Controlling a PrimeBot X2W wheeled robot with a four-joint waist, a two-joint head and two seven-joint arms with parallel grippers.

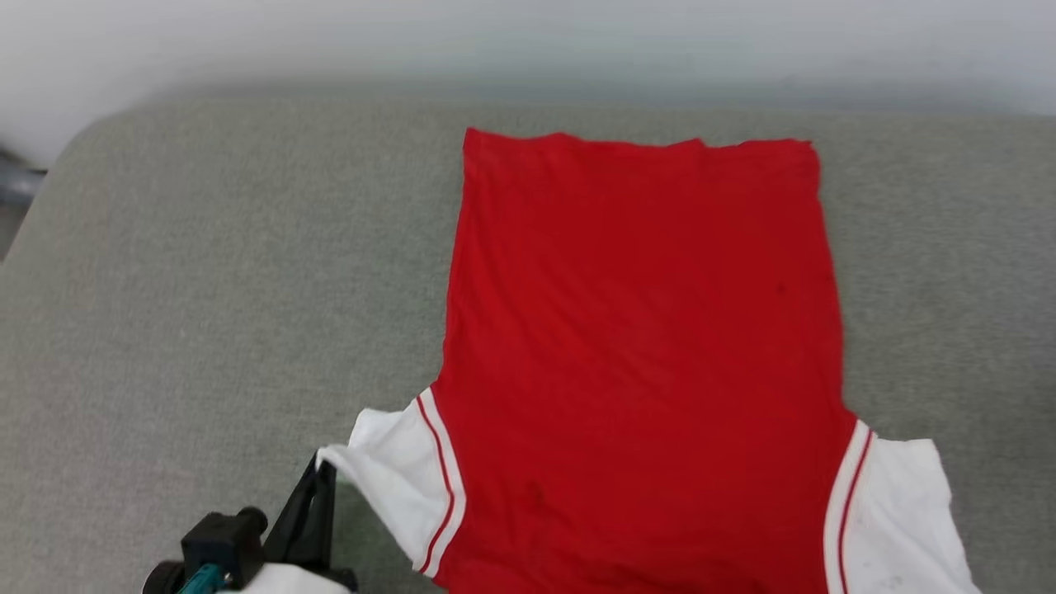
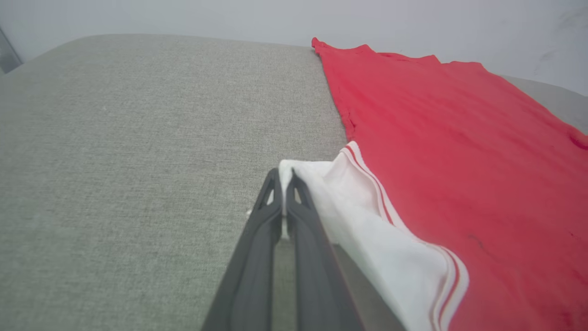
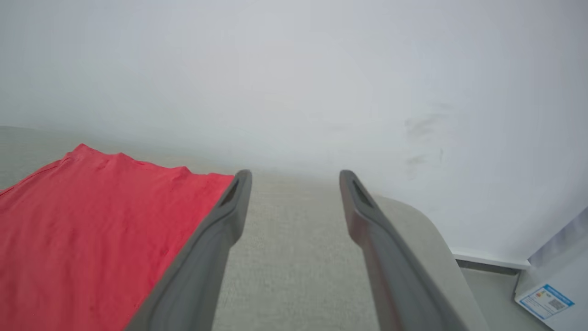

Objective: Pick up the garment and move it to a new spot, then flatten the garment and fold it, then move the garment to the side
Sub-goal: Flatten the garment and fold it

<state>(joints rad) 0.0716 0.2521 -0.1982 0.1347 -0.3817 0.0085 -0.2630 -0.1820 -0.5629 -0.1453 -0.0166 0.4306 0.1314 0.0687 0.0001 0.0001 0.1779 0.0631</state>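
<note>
The garment [image 1: 643,330], seemingly soft and limp, lies flat near the cushion [image 1: 206,289] far edge; left gripper [image 2: 283,179] pinches its sleeve tip [image 2: 298,171], right gripper [image 3: 295,184] gapes empty.

Grey fabric surf. [image 1: 206,289] — white wall [image 3: 294,69]

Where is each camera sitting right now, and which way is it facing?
Head view: on the head, looking forward and down at the red jersey spread on the grey upholstered surface; left hand at lower left.
Left wrist view: on the left wrist, looking along the shut fingers pinching the jersey's white sleeve.
Right wrist view: on the right wrist, looking along the open, empty right hand, beside the jersey, toward the white wall.
Shared: all three show the jersey and the grey surface.
</note>
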